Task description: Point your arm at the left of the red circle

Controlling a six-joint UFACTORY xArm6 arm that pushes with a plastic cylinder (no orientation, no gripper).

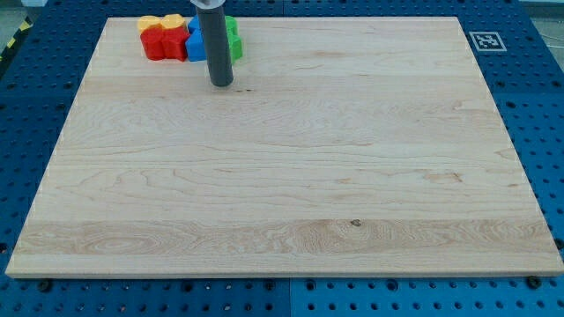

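Note:
Several blocks sit bunched together at the view's top left corner of the wooden board (282, 176). A red block (165, 43) lies at the left of the bunch; its outline looks lumpy and I cannot tell its exact shape. A yellow block (159, 21) lies just above it. A blue block (195, 44) sits to its right, partly hidden by my rod. A green block (233, 37) shows on the rod's right side. My tip (220, 84) rests on the board just below the blue and green blocks, down and to the right of the red block.
A black-and-white marker tag (486, 40) sits off the board's top right corner. A blue perforated table (35, 114) surrounds the board on all sides.

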